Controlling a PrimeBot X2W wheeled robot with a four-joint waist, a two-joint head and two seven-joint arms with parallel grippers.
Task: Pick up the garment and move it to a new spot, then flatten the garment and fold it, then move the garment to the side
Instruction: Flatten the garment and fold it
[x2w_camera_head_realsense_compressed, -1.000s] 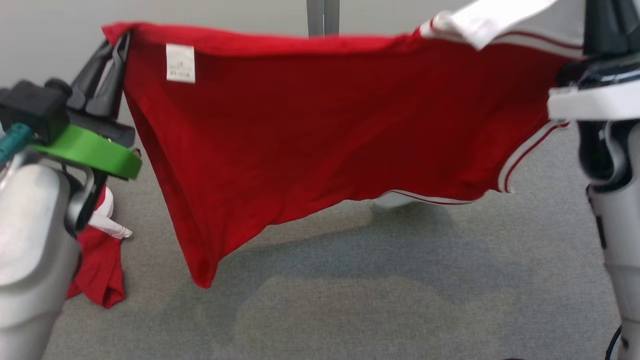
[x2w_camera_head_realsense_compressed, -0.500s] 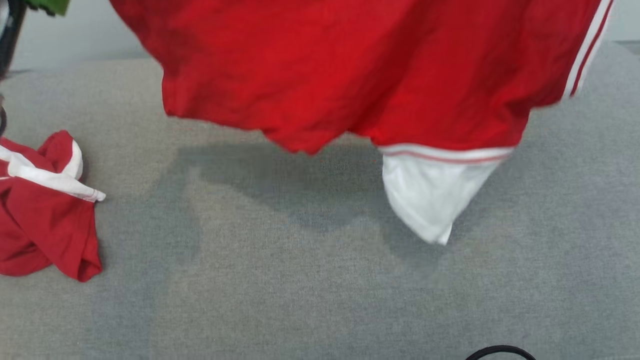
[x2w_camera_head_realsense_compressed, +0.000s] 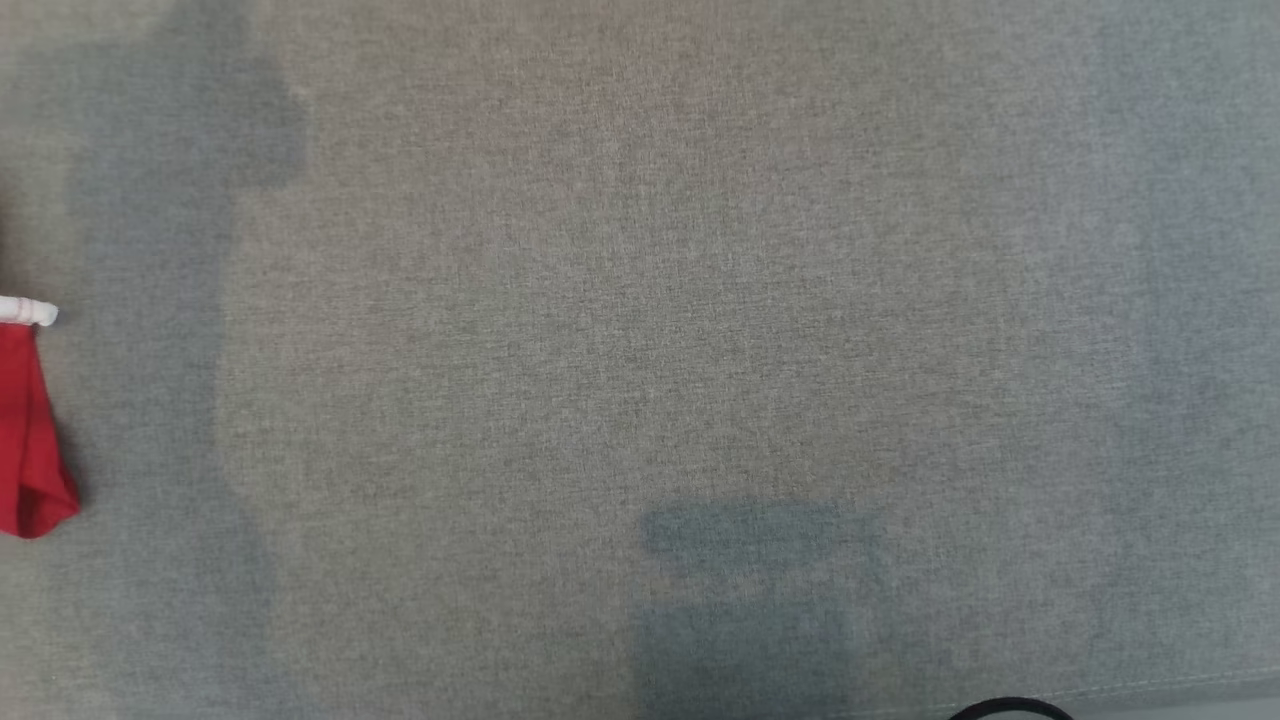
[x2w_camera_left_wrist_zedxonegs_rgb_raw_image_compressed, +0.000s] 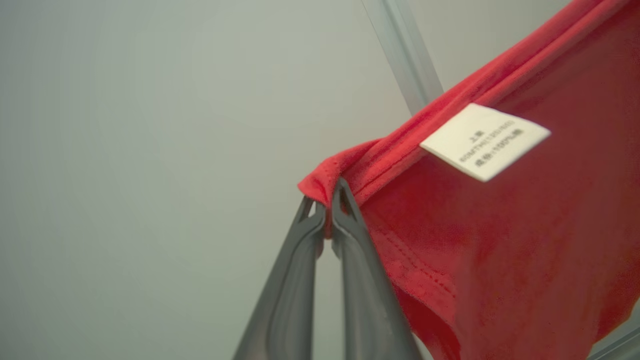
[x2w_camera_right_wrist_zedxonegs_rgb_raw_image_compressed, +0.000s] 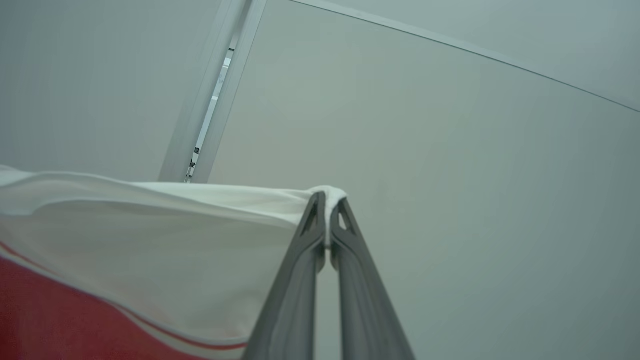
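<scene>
The garment is red with white trim and hangs in the air between my two arms. In the left wrist view my left gripper (x2w_camera_left_wrist_zedxonegs_rgb_raw_image_compressed: 326, 196) is shut on a red hem corner of the garment (x2w_camera_left_wrist_zedxonegs_rgb_raw_image_compressed: 505, 240), beside a white care label (x2w_camera_left_wrist_zedxonegs_rgb_raw_image_compressed: 484, 140). In the right wrist view my right gripper (x2w_camera_right_wrist_zedxonegs_rgb_raw_image_compressed: 328, 200) is shut on a white part of the garment (x2w_camera_right_wrist_zedxonegs_rgb_raw_image_compressed: 165, 250), with red cloth below a thin red stripe. The head view looks down on the grey fabric surface (x2w_camera_head_realsense_compressed: 640, 330).
A second red piece of cloth with a white band (x2w_camera_head_realsense_compressed: 25, 440) lies at the left edge of the grey surface. A dark cable loop (x2w_camera_head_realsense_compressed: 1010, 708) shows at the bottom edge. Pale wall panels with a metal post (x2w_camera_right_wrist_zedxonegs_rgb_raw_image_compressed: 210, 95) stand behind the held garment.
The head camera has tilted down and my arms have moved, so the held garment and both arms have slid out of the top of its picture. The red cloth on the surface now shows further left in the picture.
</scene>
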